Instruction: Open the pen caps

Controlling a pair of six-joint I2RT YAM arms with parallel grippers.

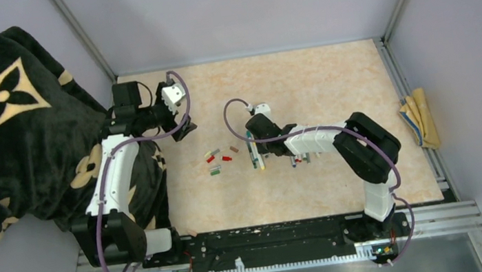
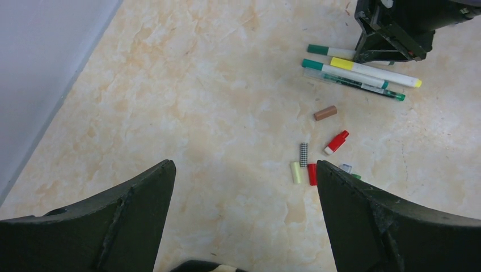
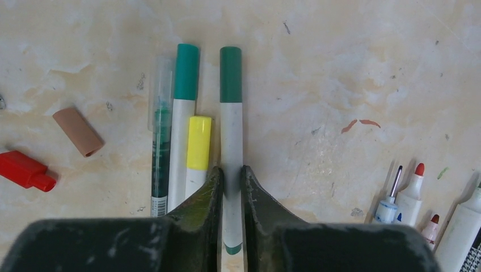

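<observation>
Right gripper (image 3: 230,171) pinches white-barrelled marker pen (image 3: 231,127) at centre of right wrist view, dark green plastic cap (image 3: 231,73) on. Left gripper (image 2: 244,165) wide open, well apart. My worry: finger touches yellow-capped neighbour pen (image 3: 198,141), so lift may drag it.

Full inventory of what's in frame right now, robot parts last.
Beige marbled tabletop: 1, under everything.
Black fleece blanket with cream flowers: 1, beside left arm.
Folded yellow cloth: 1, right table edge.
Green-capped white pen: 1, gripped, mid-table.
Other capped pens: 3; clear, teal, yellow caps; alongside it.
Uncapped white pens: about 4, by right forearm.
Loose plastic caps: at least 6; brown, two red, pale yellow, checked grey; mid-table.
Left gripper: 1, black, open, empty.
Right gripper: 1, black, shut on that pen.
</observation>
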